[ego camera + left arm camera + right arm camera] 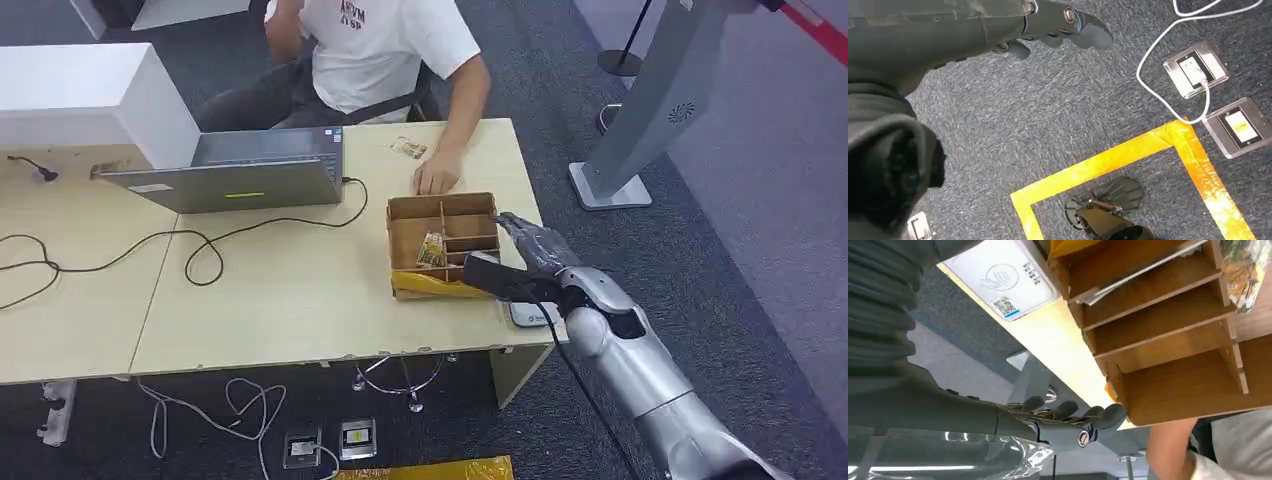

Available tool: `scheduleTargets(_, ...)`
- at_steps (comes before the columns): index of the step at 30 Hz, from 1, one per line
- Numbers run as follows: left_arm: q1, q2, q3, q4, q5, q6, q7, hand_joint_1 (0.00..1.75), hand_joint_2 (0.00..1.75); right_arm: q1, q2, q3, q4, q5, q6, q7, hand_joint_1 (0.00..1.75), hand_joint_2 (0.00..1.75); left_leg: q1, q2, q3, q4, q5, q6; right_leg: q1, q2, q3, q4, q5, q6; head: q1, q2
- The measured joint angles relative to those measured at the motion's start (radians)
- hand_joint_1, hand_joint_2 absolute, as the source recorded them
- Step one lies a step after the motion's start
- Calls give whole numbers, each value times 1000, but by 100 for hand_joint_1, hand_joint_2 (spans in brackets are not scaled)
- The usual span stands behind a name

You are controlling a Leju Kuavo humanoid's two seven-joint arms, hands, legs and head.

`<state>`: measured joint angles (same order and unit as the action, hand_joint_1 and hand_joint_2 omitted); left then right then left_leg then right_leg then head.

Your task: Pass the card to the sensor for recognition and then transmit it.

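Note:
A wooden divided box (pixel 442 232) stands on the table's right part, with a patterned card (pixel 432 250) upright in one compartment. Another card (pixel 408 148) lies flat farther back, beside the person's hand (pixel 436 180). The white card sensor (pixel 528 314) lies near the table's front right corner. My right hand (pixel 530 256) hovers just right of the box and above the sensor, fingers stretched out, holding nothing. The right wrist view has the sensor (pixel 1000 279), the box (pixel 1168 335), the card (pixel 1248 270) and my fingers (pixel 1073 415). My left hand (pixel 1058 30) hangs empty over the carpet.
A person sits behind the table, arm (pixel 1168 452) reaching to the box. A laptop (pixel 240 175) and black cables (pixel 200 255) occupy the left part, with a white block (pixel 80 100) behind. A grey stand (pixel 650 110) rises at the right. Floor sockets (pixel 1198 67) and yellow tape (pixel 1128 160) lie below.

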<state>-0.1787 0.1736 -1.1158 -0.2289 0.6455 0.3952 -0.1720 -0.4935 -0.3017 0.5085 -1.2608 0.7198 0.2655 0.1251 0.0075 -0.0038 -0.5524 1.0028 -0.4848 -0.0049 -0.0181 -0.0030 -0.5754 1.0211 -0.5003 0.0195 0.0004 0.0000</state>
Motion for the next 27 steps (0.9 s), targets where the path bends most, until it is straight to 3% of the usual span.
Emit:
scheduleTargets(12,0,-1,0,0,-11,3,0,0,0,-8,31,15,31,-5,-77,-26,0,175,0,0,0,0,0,0,0,0,0,0,0,0,0,0)
scheduleTargets(18,-33,31,-2,0,-43,-93,15,0,0,-31,74,18,93,-1,-126,-46,0,175,1,0,0,0,0,0,1,0,0,0,0,0,0,0)
scheduleTargets(27,-44,56,-2,0,-43,-101,15,0,0,-47,100,33,142,1,-145,-57,0,175,1,-1,-1,0,0,0,1,0,0,0,0,-1,0,0)
